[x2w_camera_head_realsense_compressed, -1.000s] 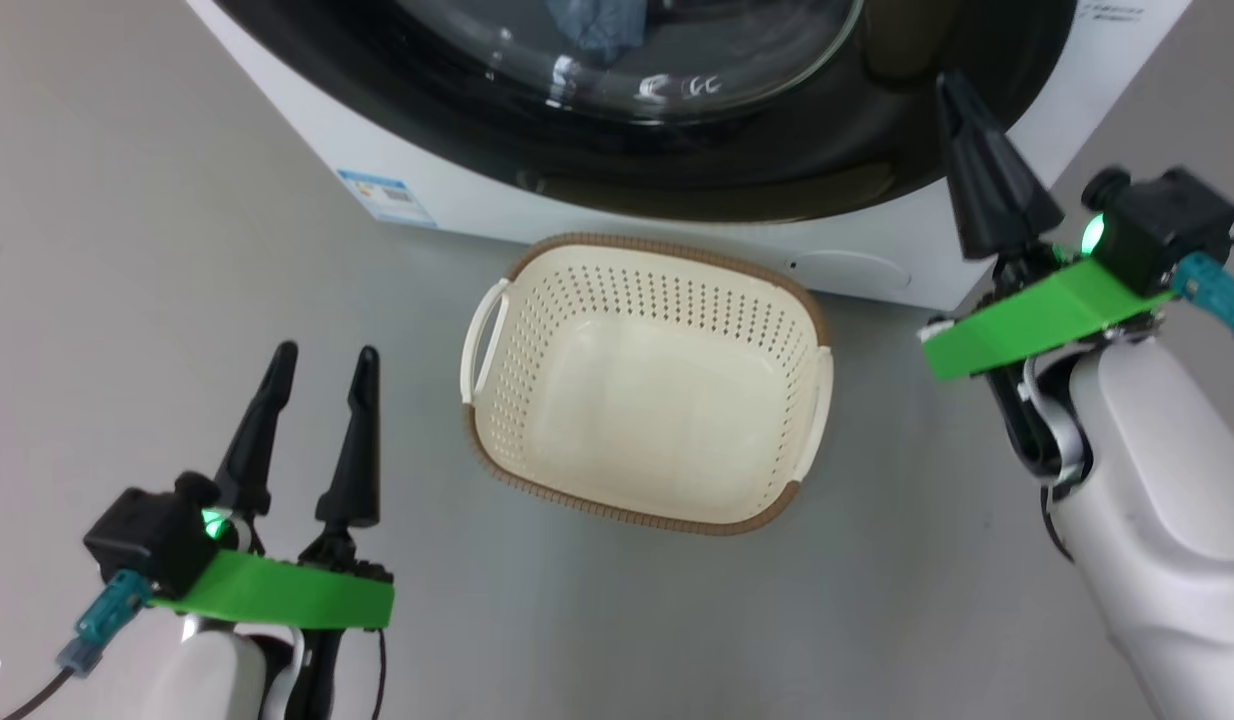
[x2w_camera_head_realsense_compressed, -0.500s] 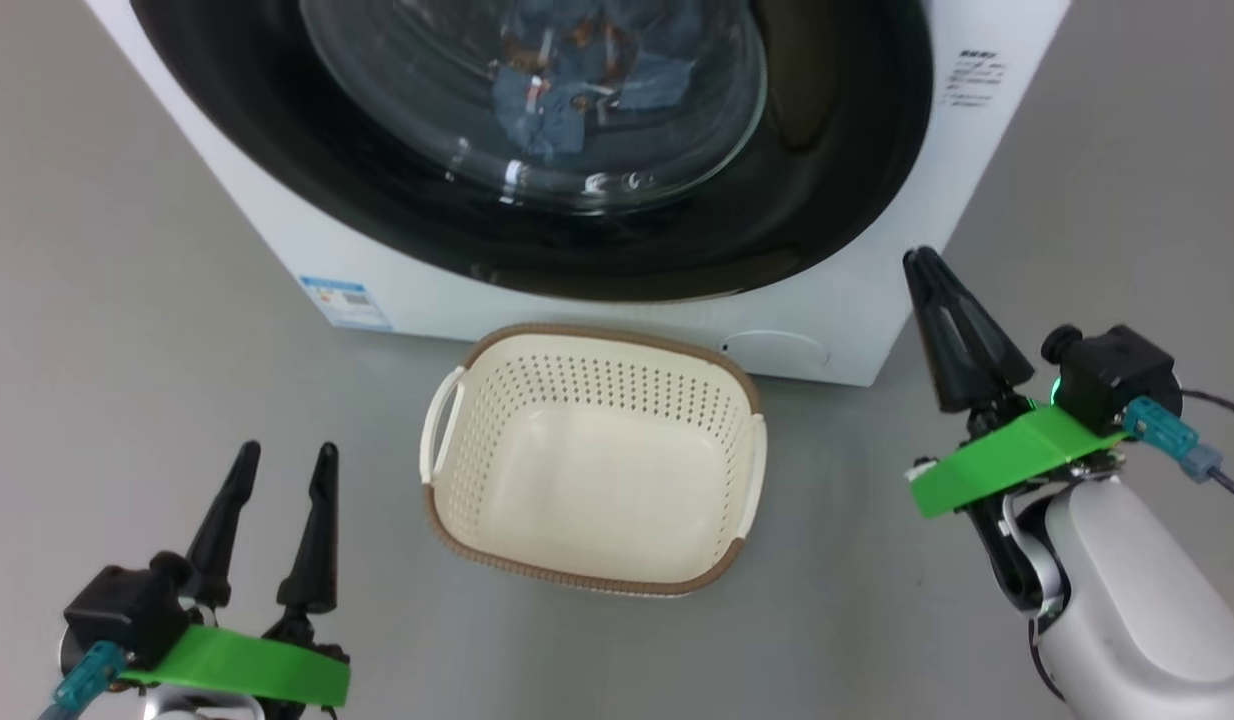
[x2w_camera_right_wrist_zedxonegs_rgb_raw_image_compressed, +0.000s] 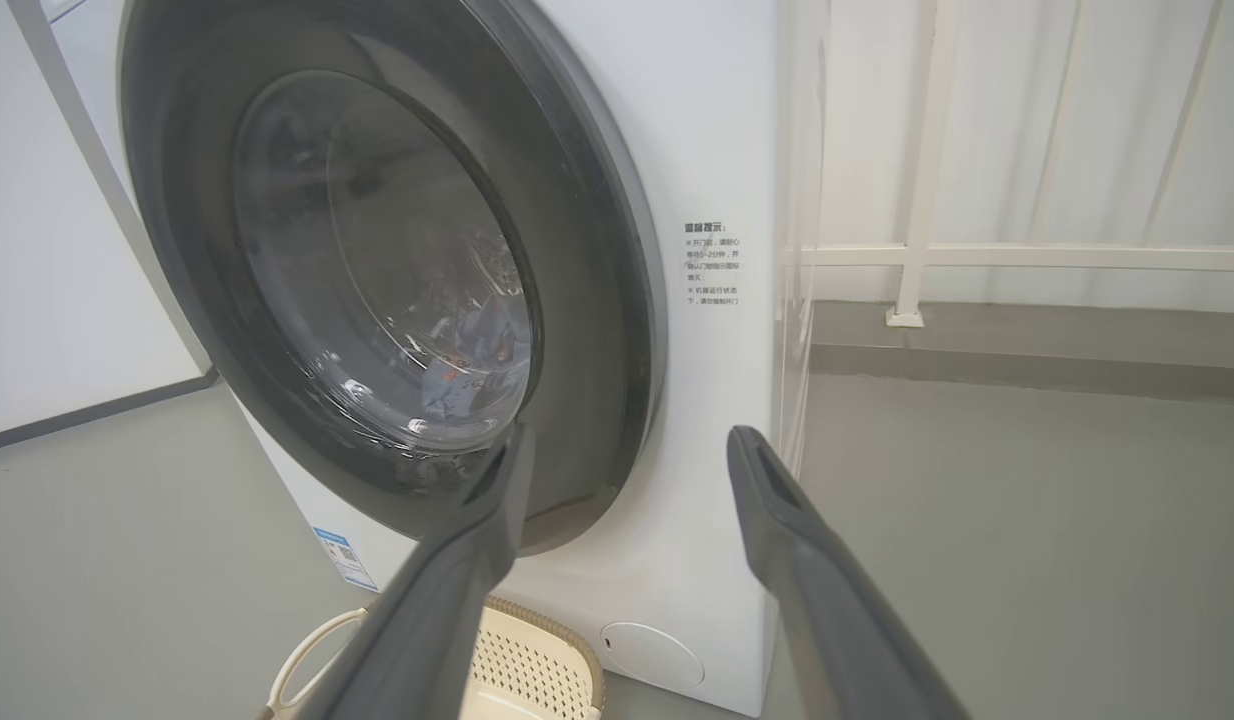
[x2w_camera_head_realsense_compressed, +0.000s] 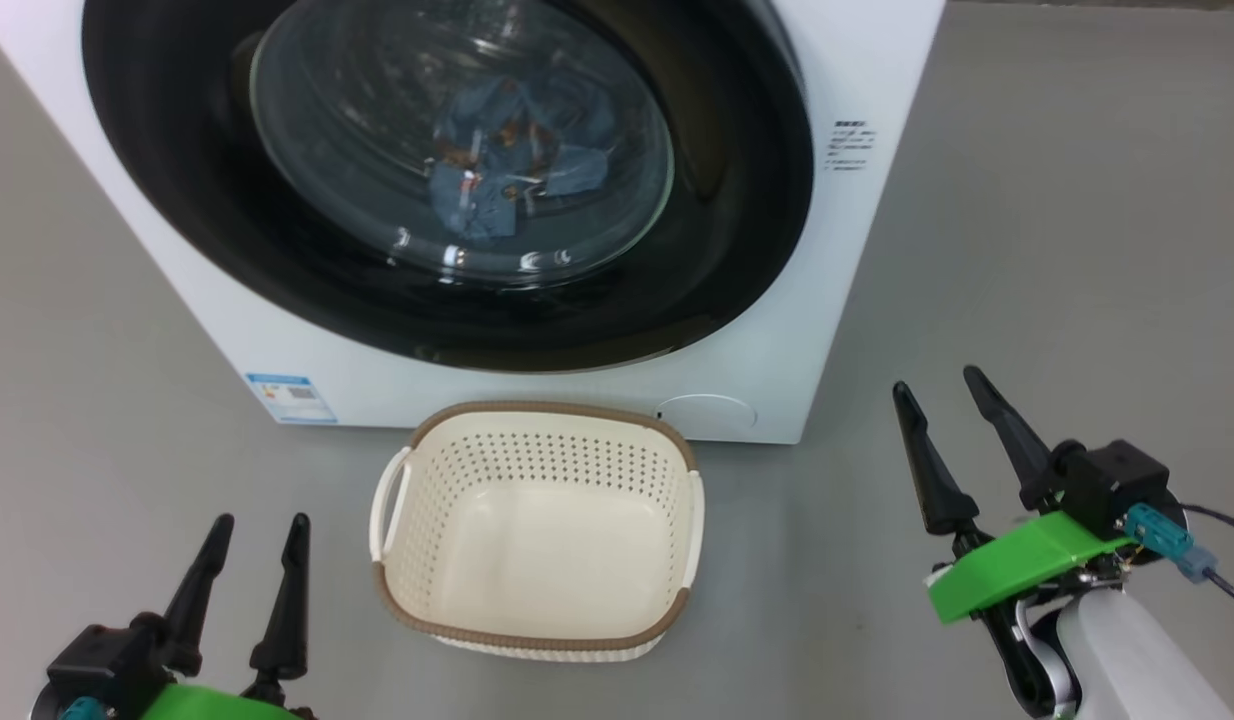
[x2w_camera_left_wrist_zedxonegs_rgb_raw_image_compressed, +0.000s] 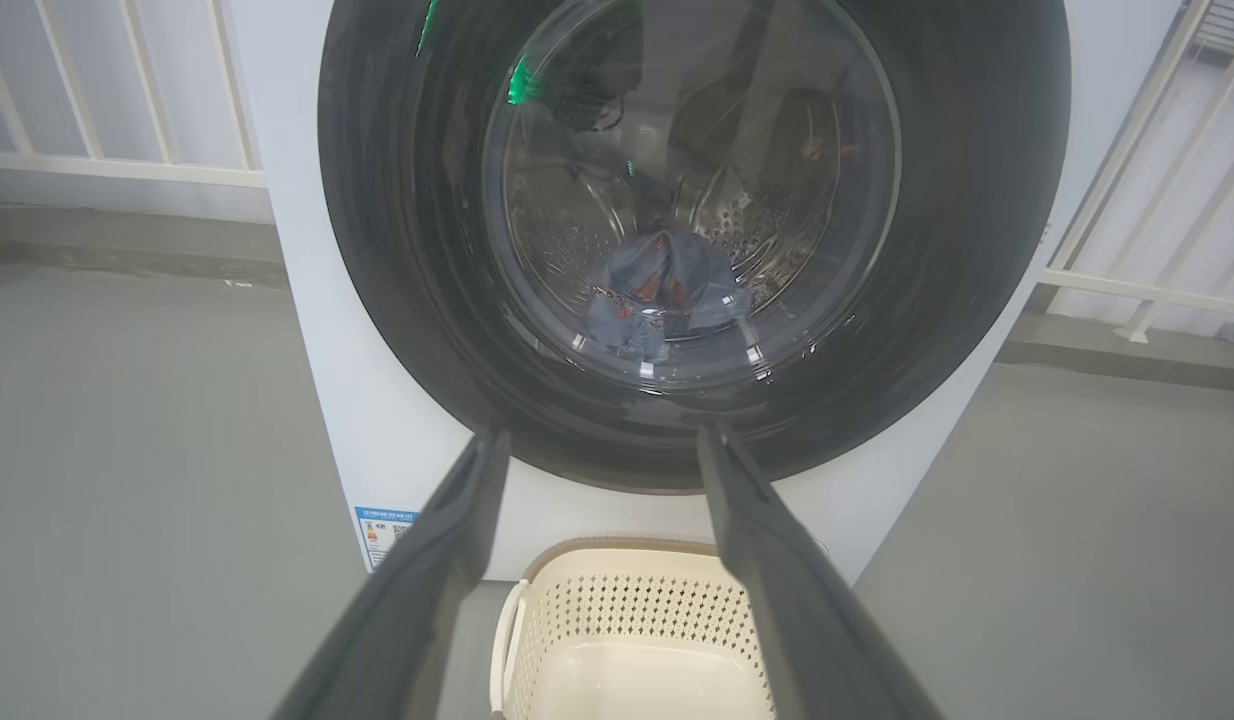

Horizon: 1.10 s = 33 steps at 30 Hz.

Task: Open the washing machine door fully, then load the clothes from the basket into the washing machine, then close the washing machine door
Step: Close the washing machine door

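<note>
Closing step, by the look of it.

- Door point(x2w_camera_head_realsense_compressed: 177, 200): sits flush against the machine point(x2w_camera_head_realsense_compressed: 857, 250) front in the head view and both wrist views. No gap shows at the ring. Whether the latch has caught cannot be told.
- Clothes point(x2w_camera_head_realsense_compressed: 507, 185): in the drum, seen through the glass, a blue bundle with orange marks lying low. The striped cloth cannot be picked out.
- Basket point(x2w_camera_head_realsense_compressed: 537, 465): on the floor point(x2w_camera_head_realsense_compressed: 1027, 200) just in front of the machine, upright, nothing in it.
- Left gripper point(x2w_camera_head_realsense_compressed: 261, 522): low at the left, near the basket, fingers spread wide, holding nothing.
- Right gripper point(x2w_camera_head_realsense_compressed: 935, 382): off the machine's right corner, apart from the door, fingers parted wide, holding nothing.

Judgement: opening, loading and closing all appear done, so the task looks at or near its end. The next move calls for little. If the latch is in doubt, a firm push on the black ring at the side that swings would settle it. Otherwise the arms only need to stay clear.
</note>
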Tool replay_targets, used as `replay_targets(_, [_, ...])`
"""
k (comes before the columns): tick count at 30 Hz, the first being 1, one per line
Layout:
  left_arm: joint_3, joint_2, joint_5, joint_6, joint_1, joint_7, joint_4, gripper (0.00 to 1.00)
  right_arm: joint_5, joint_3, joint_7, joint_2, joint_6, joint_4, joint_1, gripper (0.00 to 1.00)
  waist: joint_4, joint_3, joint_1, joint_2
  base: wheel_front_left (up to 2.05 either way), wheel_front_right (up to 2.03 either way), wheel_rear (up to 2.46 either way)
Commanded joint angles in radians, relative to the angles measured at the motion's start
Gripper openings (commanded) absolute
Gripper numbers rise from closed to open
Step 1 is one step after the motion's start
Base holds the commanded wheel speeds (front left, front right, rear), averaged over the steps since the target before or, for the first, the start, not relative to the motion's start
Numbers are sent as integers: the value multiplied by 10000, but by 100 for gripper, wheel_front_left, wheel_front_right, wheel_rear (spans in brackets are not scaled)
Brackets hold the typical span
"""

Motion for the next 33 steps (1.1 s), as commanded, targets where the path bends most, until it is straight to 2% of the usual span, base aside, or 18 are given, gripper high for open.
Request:
replay_targets(1, [405, 320, -48, 4, -77, -65, -179, 100, -12, 100, -40, 1, -29, -266, 169, 100, -310, -290, 2, 0, 0, 0, 0])
replay_targets(20, [1059, 401, 277, 4, 555, -65, -146, 100, -137, -486, -40, -157, -29, -640, 1225, 100, -1145, -631, 2, 0, 0, 0, 0])
replay_targets(33, [1476, 308, 400, 4, 845, -65, -10, 100, -218, -852, -40, -90, -29, -793, 1541, 100, -1386, -713, 2, 0, 0, 0, 0])
